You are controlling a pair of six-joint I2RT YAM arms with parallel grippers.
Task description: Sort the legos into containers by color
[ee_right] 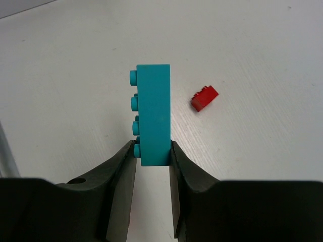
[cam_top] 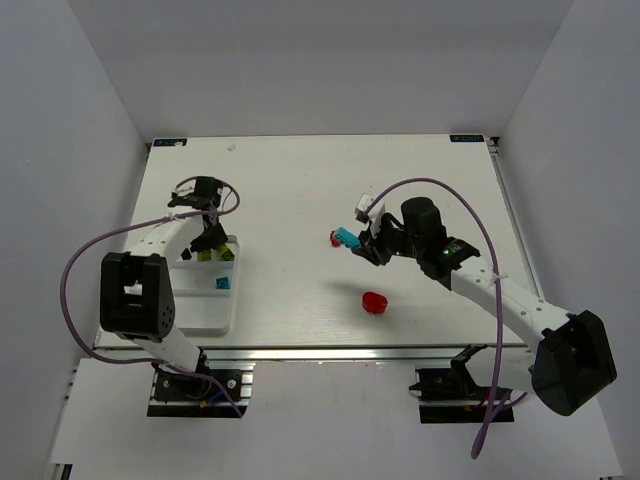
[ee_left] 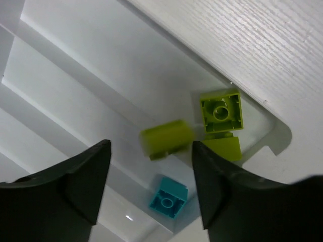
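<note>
left tool: fingers stand apart over the far corner of the tray; nothing is clamped.
right tool: clamped on a long cyan brick, which is held above the bench.
tray: three yellow-green bricks are seen in the corner compartment, one of them blurred. a small cyan brick lies in the next compartment.
bench: a small red brick and a round red piece lie loose, well apart from the tray.
progress: judged past halfway. the long cyan brick is not yet delivered, and both red pieces are unsorted.
</note>
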